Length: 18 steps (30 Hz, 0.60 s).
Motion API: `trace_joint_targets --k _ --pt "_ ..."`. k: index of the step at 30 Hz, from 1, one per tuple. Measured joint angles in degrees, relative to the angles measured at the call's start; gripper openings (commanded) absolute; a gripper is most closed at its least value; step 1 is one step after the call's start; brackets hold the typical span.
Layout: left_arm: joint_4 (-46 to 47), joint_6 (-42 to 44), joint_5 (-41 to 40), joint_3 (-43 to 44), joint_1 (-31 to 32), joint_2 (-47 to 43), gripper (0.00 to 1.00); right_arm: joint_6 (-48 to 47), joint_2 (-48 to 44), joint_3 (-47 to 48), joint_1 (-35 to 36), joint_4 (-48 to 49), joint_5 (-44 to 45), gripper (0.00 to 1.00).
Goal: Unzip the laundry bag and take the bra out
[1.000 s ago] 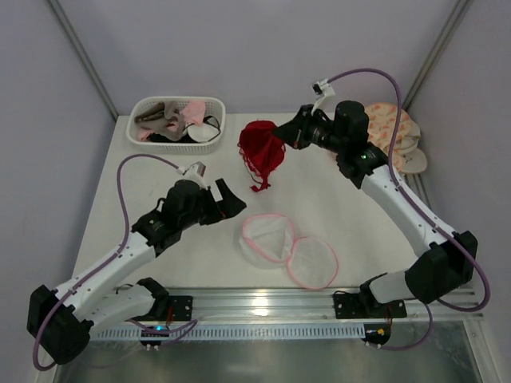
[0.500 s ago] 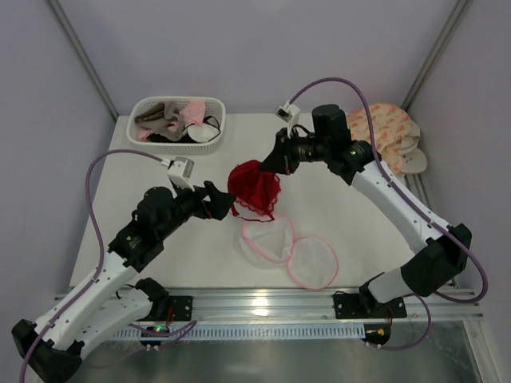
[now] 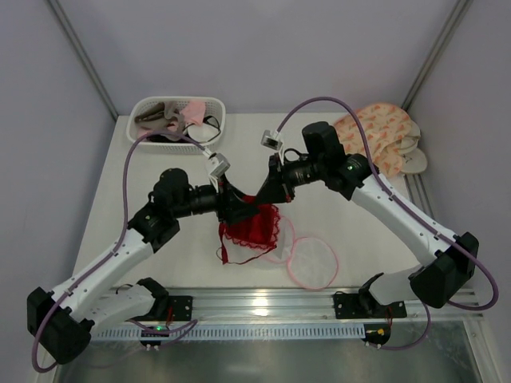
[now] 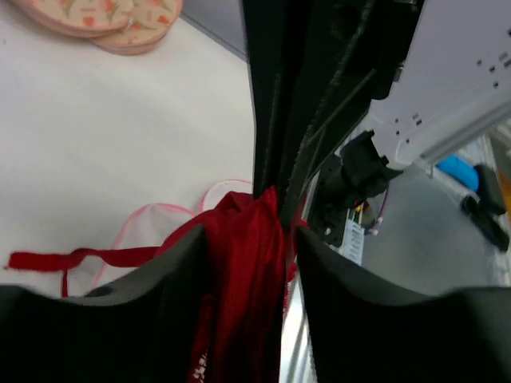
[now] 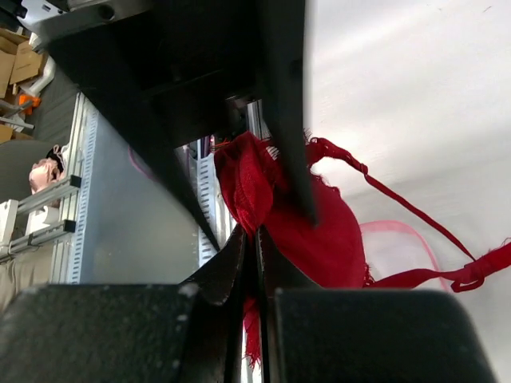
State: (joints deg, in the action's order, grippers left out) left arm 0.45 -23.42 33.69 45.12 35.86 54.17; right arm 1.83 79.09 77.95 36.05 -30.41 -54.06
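Hanging down from the clamped right pincer (image 3: 260,199) over the pink-rimmed round white mesh laundry bag (image 3: 313,262) by the bench's (image 3: 319,217) near edge — red lace bra (image 3: 252,228), straddled by the left pincer (image 3: 239,209), grip unclear.

White table (image 3: 239,140), evenly lit. Pale lilac walls (image 3: 263,48) behind & both sides of table; metal posts (image 3: 84,60) at its far corners. Alu rail (image 3: 263,297) along table's near edge.
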Motion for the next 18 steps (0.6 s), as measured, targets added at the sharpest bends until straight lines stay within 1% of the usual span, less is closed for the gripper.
trace_joint_targets --k 1,2,3,5,9,10,11,12,13,14,15,18 --pt "-0.1 0.1 2.3 1.0 0.0 1.0 0.28 0.0 0.0 0.0 0.0 0.0 -0.2 0.04" --pt "0.0 0.8 4.5 2.1 0.0 2.1 0.17 0.2 0.0 0.0 0.0 0.2 -0.4 0.04" --pt "0.0 1.1 6.3 3.0 0.0 2.9 0.0 0.3 0.0 0.0 0.0 0.5 -0.6 0.04" --pt "-0.8 1.7 8.7 3.6 -0.2 3.3 0.0 0.7 0.0 0.0 -0.2 0.8 -0.6 0.04" --pt "-2.1 3.1 9.2 3.7 -0.4 2.6 0.0 1.5 0.0 0.0 -0.1 1.1 -0.5 0.04" --pt "-2.9 3.5 9.2 3.9 -0.4 2.4 0.0 1.6 0.0 0.0 0.0 1.2 -0.5 0.06" --pt "-3.9 4.0 8.9 4.4 -0.4 2.3 0.0 1.8 0.0 0.0 0.1 1.4 -0.5 0.23" --pt "-4.8 4.4 8.2 4.9 -0.3 2.3 0.0 2.3 0.0 0.0 0.1 1.6 0.0 0.47" --pt "-5.6 4.5 7.3 5.4 -0.3 2.3 0.0 2.9 0.0 0.1 0.1 1.8 1.1 0.84" --pt "-6.5 4.6 6.3 5.7 -0.3 2.3 0.0 3.5 0.0 0.2 0.1 2.0 2.6 0.93" --pt "-7.2 4.7 3.3 6.1 -0.2 2.4 0.0 3.6 -0.1 0.3 -0.1 2.3 4.5 0.99" --pt "-9.5 4.5 -6.5 7.5 -0.1 3.8 0.0 5.2 -1.8 0.2 -0.3 2.6 13.2 0.99"
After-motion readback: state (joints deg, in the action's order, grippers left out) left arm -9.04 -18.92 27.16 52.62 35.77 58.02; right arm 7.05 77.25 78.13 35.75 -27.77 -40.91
